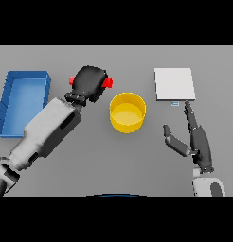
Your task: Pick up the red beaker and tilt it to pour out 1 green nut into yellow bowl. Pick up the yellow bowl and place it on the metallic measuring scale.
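We see the left hand (90,82) closed around the red beaker (108,83), just left of the yellow bowl (127,112); the right hand (196,139) rests open below the scale (174,84)

You see even, soft, fairly bright light across the grey table (113,160), with no glare. The yellow bowl (127,112) and left arm (47,127) cast only faint shadows. Edges look slightly blurred throughout.

left hand (90,83) curled in a grasp, right hand (196,137) fingers straight
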